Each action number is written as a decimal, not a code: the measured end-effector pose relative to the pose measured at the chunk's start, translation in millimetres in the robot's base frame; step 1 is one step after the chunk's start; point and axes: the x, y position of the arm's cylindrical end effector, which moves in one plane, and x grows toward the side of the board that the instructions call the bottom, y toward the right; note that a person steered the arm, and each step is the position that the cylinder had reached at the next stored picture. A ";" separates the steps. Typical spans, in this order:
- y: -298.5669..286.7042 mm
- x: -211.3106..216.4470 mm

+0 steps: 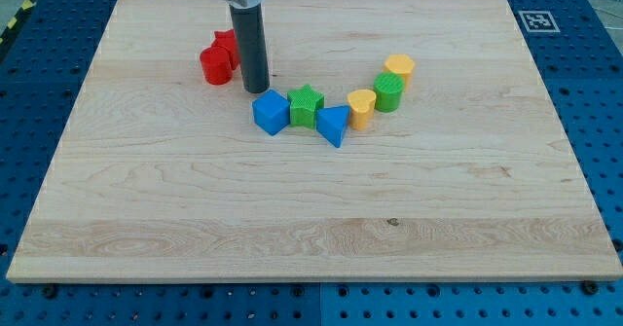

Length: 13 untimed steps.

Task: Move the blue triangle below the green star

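The blue triangle is being seen lying on the wooden table, touching the green star at that star's lower right, with a blue cube on the star's left. The tool, a plain rod with nothing to open and nothing held, is being kept with my tip just behind the blue cube, beside the red blocks. A yellow block, a green cylinder and another yellow block are curving away to the view's right.

Blue triangle lies flat mid-board, one corner aimed at the view's bottom, tucked against the green star, which sits just up and to its left, flat too.
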 end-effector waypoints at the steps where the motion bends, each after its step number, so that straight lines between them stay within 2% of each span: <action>1: 0.0 0.0; 6: 0.0 16.8; 9: 13.8 -9.8; 10: 21.2 -24.1; 11: 54.3 -18.0; 13: 82.6 -5.6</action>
